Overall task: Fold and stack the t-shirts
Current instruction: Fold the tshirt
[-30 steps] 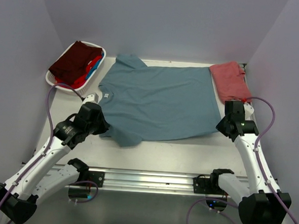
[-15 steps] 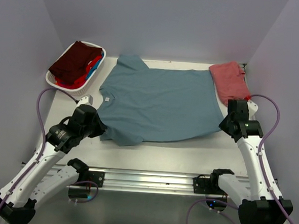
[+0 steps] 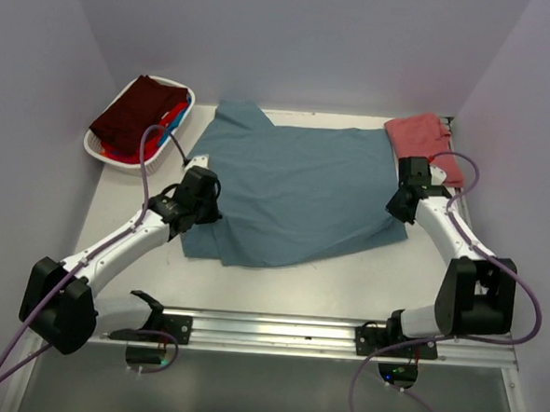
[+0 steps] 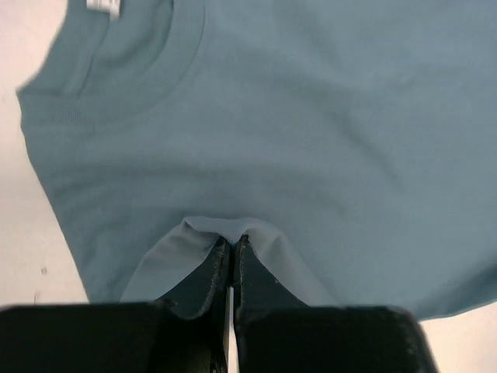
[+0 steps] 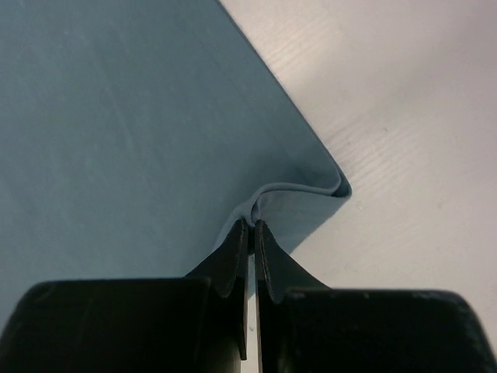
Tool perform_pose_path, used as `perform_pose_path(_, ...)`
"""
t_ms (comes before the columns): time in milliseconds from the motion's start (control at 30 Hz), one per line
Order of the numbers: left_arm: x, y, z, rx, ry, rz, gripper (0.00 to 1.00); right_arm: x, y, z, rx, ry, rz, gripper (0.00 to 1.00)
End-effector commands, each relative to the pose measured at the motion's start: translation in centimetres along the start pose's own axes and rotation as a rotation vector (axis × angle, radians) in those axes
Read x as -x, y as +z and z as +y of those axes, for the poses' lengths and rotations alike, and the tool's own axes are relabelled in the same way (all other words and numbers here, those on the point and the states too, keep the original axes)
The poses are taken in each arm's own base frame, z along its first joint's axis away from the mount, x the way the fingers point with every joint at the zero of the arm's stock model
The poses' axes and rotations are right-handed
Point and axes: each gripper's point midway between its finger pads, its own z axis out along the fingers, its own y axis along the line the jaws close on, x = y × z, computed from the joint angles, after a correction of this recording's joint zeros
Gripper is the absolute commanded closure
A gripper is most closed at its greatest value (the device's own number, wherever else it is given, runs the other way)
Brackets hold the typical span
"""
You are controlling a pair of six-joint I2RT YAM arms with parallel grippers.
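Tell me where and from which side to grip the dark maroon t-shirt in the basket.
Pinch the dark maroon t-shirt on its top surface, probably coming straight down: it lies topmost in the white basket, whose wall blocks a side approach.

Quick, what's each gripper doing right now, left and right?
Left gripper: closed, pinching a fold of the teal-blue t-shirt.
Right gripper: closed, pinching the same teal-blue t-shirt near its corner.
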Motion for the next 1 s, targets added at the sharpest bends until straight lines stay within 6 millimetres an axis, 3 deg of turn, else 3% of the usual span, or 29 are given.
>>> perform_pose_path(0,8.0,-0.6,-2.0,-0.045,0.008,-0.242,1.00,5.2,0.9,1.8,0.010,0.080,-0.138,1.00)
perform_pose_path(200,9.3,2.7,0.1,0.062,0.020,-0.209,1.00,6.2,4.6,2.3,-0.049,0.075,-0.104,1.00)
perform_pose_path(333,10.0,3.7,0.9,0.105,0.019,-0.217,1.00,6.5,5.8,3.0,-0.052,0.069,-0.087,1.00)
perform_pose_path(500,11.0,4.7,1.0,0.114,-0.001,-0.225,1.00,6.7,5.9,3.3,-0.046,0.065,-0.085,1.00)
perform_pose_path(533,11.6,4.5,0.7,0.104,-0.004,-0.235,1.00,7.5,5.8,2.3,-0.058,0.090,-0.096,1.00)
perform_pose_path(767,15.0,2.9,-0.7,0.078,0.003,-0.306,1.00,9.0,3.8,2.0,-0.045,0.112,-0.154,1.00)
perform_pose_path(967,15.4,4.3,-1.1,0.093,0.034,-0.280,1.00,9.5,4.6,2.4,-0.044,0.115,-0.144,1.00)
